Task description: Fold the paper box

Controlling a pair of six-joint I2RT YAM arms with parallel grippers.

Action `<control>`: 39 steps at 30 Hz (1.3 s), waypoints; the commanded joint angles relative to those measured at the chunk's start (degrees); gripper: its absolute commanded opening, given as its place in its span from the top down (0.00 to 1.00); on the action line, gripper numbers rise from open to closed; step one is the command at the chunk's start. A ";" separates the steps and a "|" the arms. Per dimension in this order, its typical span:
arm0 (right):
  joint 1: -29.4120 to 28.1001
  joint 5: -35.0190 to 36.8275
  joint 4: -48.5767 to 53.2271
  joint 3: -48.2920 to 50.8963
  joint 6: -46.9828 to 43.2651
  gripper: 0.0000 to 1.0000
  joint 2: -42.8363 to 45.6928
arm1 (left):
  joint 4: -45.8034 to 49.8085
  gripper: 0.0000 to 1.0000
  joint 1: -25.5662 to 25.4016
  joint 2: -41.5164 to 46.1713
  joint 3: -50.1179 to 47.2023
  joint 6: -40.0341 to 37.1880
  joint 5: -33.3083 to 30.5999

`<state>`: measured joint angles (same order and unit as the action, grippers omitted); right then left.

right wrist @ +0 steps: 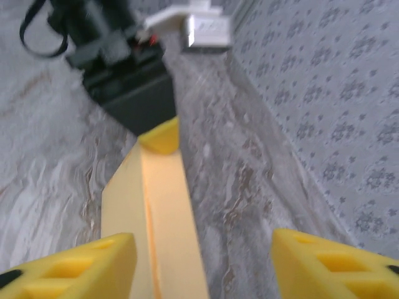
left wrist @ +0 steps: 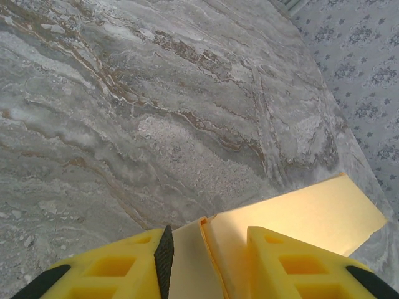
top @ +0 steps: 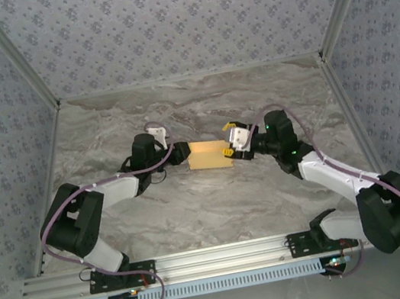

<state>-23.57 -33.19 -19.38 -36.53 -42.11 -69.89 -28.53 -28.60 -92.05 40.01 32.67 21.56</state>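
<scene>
Big grey marbled table spread under everything, and dead in the middle of it lies the paper box, orange-yellow card, raised and boxy on the stone. The left arm reaches in on the box's left side, the right arm on its right side, so the box sits squarely between the two.

Now the tools. The left gripper is right at the box's left edge. From its wrist camera the left fingers straddle the card. A raised seam where two panels meet runs up between them. A pale panel lies against the dark pad of one finger, and a brighter panel stretches away past the other. Pinching or just bracketing? I can't tell from here.

Over to the right gripper, at the box's right edge. The right fingers stand well spread, with the card just beside one of them and bare table between the card and the other. Looking along the box from that side, a yellow fingertip of the left gripper caps its far end.
</scene>
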 commanded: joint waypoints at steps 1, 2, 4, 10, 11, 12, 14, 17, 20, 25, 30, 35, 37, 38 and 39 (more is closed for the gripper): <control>1.72 -4.46 3.11 -2.54 7.53 0.54 -2.01 | 12.53 0.65 -0.36 -3.80 -2.48 -2.09 -3.59; 1.83 -1.53 2.42 -3.39 9.51 0.61 -3.71 | 12.47 0.65 -0.32 -3.67 -2.57 -2.36 -3.47; 2.03 0.30 1.54 -5.01 12.29 0.68 -6.55 | 12.59 0.65 -0.35 -3.25 -2.76 -2.75 -3.37; 0.19 0.94 9.18 -8.40 5.82 0.87 -14.19 | 14.05 0.65 -0.36 -1.92 -3.36 -4.25 -4.23; 0.13 0.98 11.64 -7.91 1.95 0.88 -15.27 | 14.31 0.65 -0.32 -1.91 -3.51 -4.43 -4.32; 0.22 2.60 13.09 -7.10 0.02 0.89 -16.43 | 14.43 0.65 -0.32 -1.97 -3.46 -4.60 -4.51; 0.28 6.97 15.69 -6.81 -2.22 0.97 -17.09 | 14.61 0.65 -0.38 -2.35 -3.40 -4.96 -4.42; 1.89 6.60 21.55 -9.22 -3.62 1.00 -16.76 | 14.98 0.64 -0.35 -3.11 -3.01 -5.53 -4.28; 1.34 6.66 24.97 -10.90 -6.90 1.00 -13.63 | 15.87 0.65 -0.36 -3.74 -2.16 -6.25 -4.06; 0.47 2.09 26.70 -14.58 -10.49 0.98 -11.12 | 16.14 0.64 -0.32 -3.90 -1.78 -6.72 -4.08; -0.16 9.36 30.28 -15.60 -17.92 0.97 -16.83 | 16.25 0.64 -0.35 -4.04 -1.82 -6.90 -4.08; -1.60 15.10 32.12 -14.31 -19.56 0.96 -19.50 | 17.33 0.63 -0.32 -3.80 -1.58 -7.93 -3.99; -2.84 15.33 33.07 -15.59 -19.11 0.95 -18.96 | 17.90 0.63 -0.36 -3.80 -1.30 -8.38 -3.81; -3.83 15.46 34.00 -16.81 -19.20 0.95 -18.38 | 18.15 0.63 -0.37 -3.78 -1.13 -8.62 -3.73; -4.89 15.34 34.63 -18.21 -19.23 0.91 -17.75 | 18.40 0.63 -0.32 -3.84 -1.00 -8.75 -3.57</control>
<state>-25.74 -20.69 7.64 -53.49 -59.61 -86.63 -25.65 -28.86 -92.05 41.45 26.79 21.04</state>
